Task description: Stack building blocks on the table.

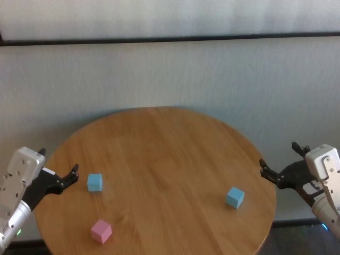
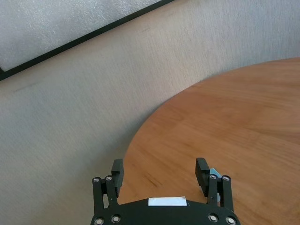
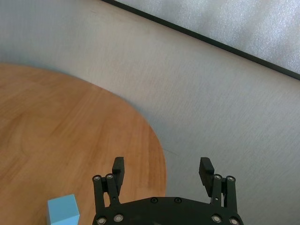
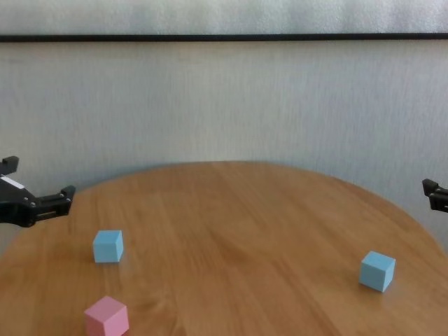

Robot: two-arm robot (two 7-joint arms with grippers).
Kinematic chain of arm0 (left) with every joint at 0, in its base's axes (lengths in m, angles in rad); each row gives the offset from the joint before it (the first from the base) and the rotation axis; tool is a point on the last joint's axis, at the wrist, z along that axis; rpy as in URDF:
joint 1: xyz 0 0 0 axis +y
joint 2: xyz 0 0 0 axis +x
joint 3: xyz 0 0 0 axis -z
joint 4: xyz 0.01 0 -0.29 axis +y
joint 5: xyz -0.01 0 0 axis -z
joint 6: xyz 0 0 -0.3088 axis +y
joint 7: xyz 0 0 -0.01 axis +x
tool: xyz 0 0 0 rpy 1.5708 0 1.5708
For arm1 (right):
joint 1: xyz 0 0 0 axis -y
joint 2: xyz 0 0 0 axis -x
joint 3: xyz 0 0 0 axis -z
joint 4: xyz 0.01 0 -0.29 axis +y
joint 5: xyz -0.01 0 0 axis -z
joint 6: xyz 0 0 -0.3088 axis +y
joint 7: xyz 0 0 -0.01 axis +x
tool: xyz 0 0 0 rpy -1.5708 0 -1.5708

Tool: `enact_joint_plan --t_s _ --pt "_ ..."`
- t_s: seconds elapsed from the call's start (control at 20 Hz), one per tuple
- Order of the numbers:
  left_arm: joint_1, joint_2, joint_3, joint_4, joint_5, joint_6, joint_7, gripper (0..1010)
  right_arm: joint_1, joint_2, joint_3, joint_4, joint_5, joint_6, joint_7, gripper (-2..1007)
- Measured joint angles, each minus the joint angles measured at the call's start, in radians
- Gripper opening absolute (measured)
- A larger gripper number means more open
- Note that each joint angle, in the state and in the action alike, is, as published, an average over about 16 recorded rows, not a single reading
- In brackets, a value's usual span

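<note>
Lying apart on table (image 1: 170, 154): building blocks (image 1: 94, 182)

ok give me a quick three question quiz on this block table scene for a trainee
1. True or false: one block already sits on another.
2. How many light blue blocks are on the table?
3. Which gripper is nearest the pink block: A left, B right?

Key:
1. False; all lie apart.
2. Two: the left blue block and the right blue block.
3. A; the left gripper is open and empty, as is the right gripper.
</note>
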Motion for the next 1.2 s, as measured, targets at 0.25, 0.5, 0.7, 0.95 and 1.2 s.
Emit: enact_joint_plan --t_s 0.25,0.5,0.7,0.95,1.2 --pt "0.0 0.0 0.0 0.0 0.0 0.0 0.0 1003 0.0 0.0 0.0 0.0 0.0 0.0 0.0 1005" --pt "0.0 0.0 0.0 0.0 0.0 0.0 0.0 1003 0.0 0.0 0.0 0.0 0.0 0.0 0.0 1005" --pt "0.0 0.0 0.0 0.0 0.0 0.0 0.0 1003 0.0 0.0 0.0 0.0 0.0 0.0 0.0 1005" --pt "0.0 0.0 0.0 0.0 0.0 0.0 0.0 1003 0.0 0.0 0.0 0.0 0.0 0.0 0.0 1005" --pt "0.0 0.0 0.0 0.0 0.0 0.0 0.0 1003 0.0 0.0 0.0 0.0 0.0 0.0 0.0 1005"
